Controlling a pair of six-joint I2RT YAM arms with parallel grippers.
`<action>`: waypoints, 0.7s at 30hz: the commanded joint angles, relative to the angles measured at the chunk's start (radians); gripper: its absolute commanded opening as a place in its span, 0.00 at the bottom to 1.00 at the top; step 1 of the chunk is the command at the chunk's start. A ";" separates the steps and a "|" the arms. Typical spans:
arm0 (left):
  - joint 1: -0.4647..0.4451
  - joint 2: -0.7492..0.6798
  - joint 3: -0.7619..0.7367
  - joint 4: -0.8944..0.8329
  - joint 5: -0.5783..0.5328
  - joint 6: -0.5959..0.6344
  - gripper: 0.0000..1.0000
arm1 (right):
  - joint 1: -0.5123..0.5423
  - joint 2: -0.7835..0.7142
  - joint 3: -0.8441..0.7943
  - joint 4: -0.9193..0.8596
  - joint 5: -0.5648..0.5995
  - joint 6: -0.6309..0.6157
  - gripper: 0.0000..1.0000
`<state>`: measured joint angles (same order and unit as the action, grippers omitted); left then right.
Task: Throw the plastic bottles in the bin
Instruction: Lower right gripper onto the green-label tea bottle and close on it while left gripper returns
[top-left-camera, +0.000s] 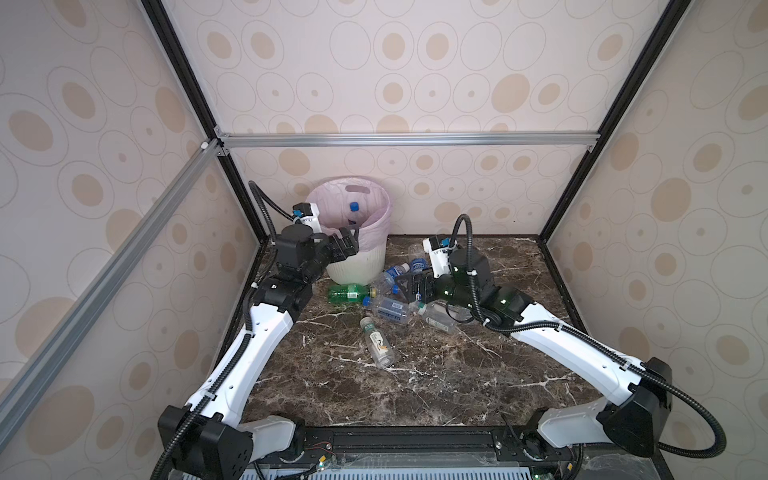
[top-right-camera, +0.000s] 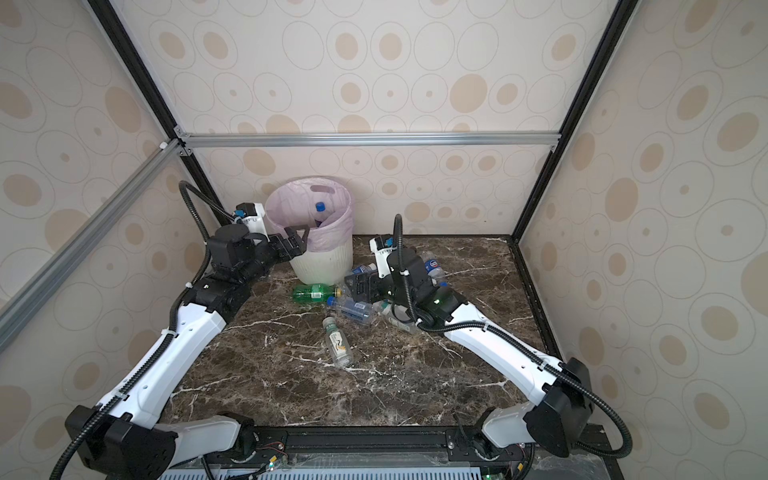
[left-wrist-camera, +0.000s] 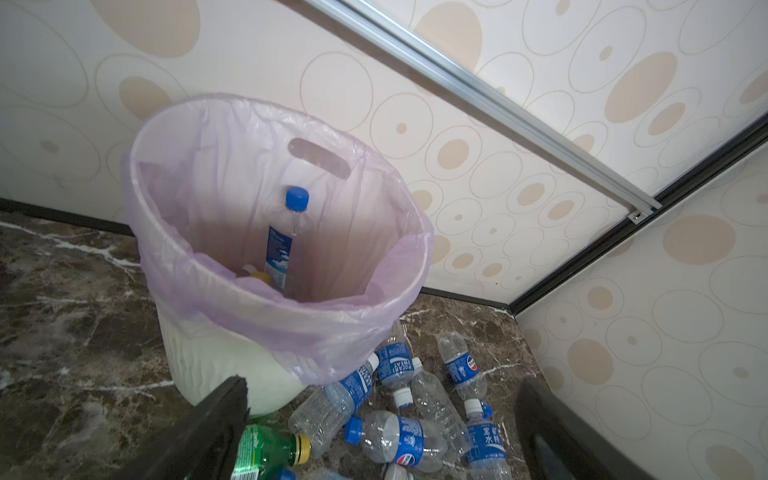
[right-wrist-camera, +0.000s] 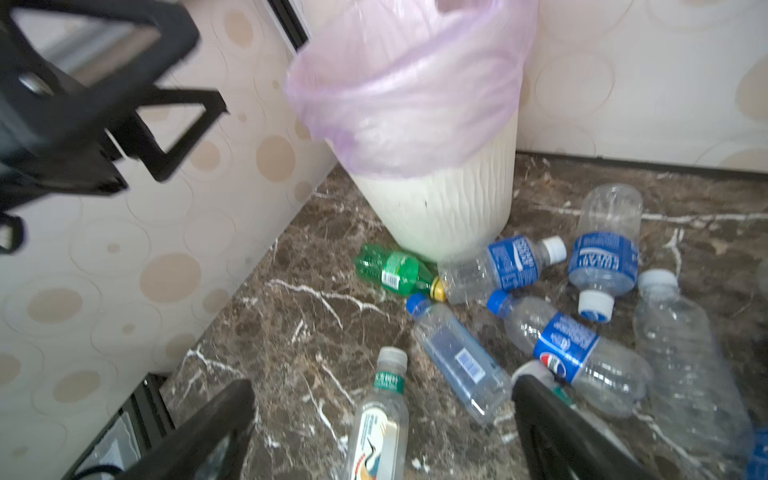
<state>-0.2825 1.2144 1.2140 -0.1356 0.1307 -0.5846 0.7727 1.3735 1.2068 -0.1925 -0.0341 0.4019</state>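
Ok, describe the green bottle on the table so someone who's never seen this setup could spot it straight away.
Find the tall white bin with the pink liner at the back of the marble table. Lying on its side right at the bin's base is the green bottle. It is the only green, yellow-capped one on the table; the clear bottles beside it have blue or white caps.

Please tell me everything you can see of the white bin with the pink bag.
The bin is a round white plastic wastebasket with wavy ribbed walls, standing upright on the marble table, at its far left corner. A thin pale pink bag lines it and folds over the rim; a handle slot shows through. Inside, a blue-capped bottle stands leaning. A green bottle seems to touch its base.
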 joint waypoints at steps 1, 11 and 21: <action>-0.005 -0.061 -0.049 -0.008 0.050 -0.052 0.99 | 0.040 -0.009 -0.072 -0.011 0.054 0.006 1.00; -0.004 -0.188 -0.278 -0.113 -0.019 -0.090 0.99 | 0.219 0.095 -0.219 0.054 0.161 0.091 1.00; -0.004 -0.251 -0.467 -0.139 -0.073 -0.158 0.99 | 0.289 0.271 -0.206 0.105 0.155 0.184 0.99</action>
<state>-0.2829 0.9768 0.7624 -0.2436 0.1001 -0.7044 1.0546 1.6032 0.9924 -0.1089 0.1089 0.5358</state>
